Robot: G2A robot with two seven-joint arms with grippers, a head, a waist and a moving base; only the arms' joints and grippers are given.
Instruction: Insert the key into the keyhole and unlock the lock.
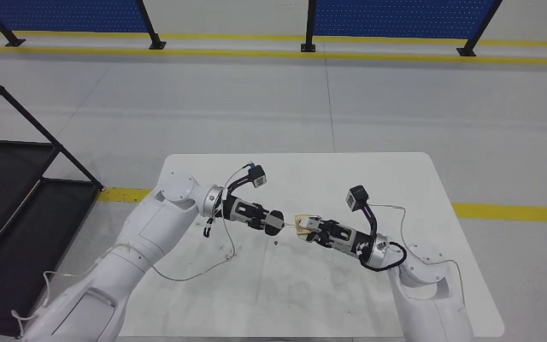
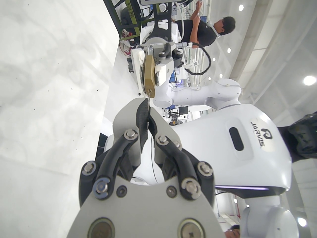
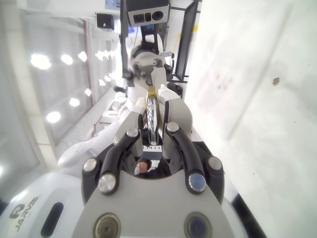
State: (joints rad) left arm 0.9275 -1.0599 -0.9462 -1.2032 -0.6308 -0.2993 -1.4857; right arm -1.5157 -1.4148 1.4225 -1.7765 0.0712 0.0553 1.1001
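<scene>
A brass padlock (image 1: 302, 224) hangs above the middle of the white table (image 1: 402, 175), with my right gripper (image 1: 309, 227) shut on its body. In the right wrist view the lock (image 3: 151, 111) sits edge-on between the white fingers (image 3: 173, 110), its shiny shackle toward the camera. My left gripper (image 2: 148, 111) is shut on a thin key (image 2: 148, 104), whose tip meets the bottom end of the padlock (image 2: 149, 76). From above, the left gripper (image 1: 279, 224) faces the lock from the left, a short gap off.
A black metal cart (image 1: 38, 184) stands off the table's left side. Blue barriers (image 1: 389, 17) and yellow floor lines run behind. Loose cables (image 1: 224, 248) from both arms trail over the table surface.
</scene>
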